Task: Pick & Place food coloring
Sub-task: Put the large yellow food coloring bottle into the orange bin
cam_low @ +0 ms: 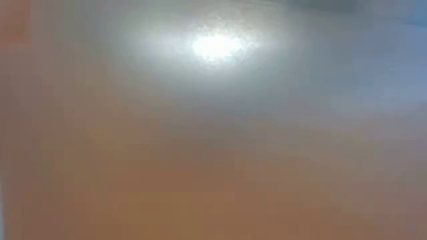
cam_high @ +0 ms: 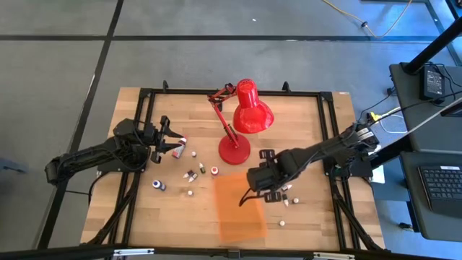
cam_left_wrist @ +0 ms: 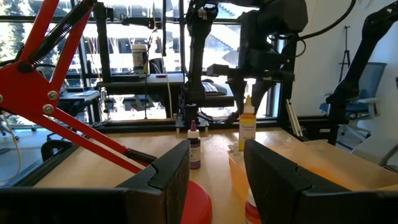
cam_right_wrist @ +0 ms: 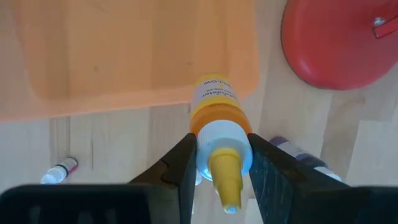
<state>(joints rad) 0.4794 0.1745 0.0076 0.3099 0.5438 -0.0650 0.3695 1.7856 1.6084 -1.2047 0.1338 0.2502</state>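
Right gripper (cam_right_wrist: pixel 219 163) pinches a yellow bottle (cam_right_wrist: pixel 216 99) upright, cap up, above the tray (cam_right_wrist: pixel 124 56); left gripper (cam_left_wrist: pixel 216 168) spread, idle

A grey concrete floor (cam_high: pixel 238 65) with dark seams surrounds the pale wooden table (cam_high: pixel 303 115). To one side stands a black desk (cam_high: pixel 426 155) carrying a black keyboard (cam_high: pixel 440 184). Beyond, tall windows (cam_left_wrist: pixel 134 37) let in bright daylight.

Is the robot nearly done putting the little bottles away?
Not yet. The orange tray looks empty. The right gripper holds a yellow bottle beside the tray's edge. The left gripper pauses near other small bottles scattered on the table.
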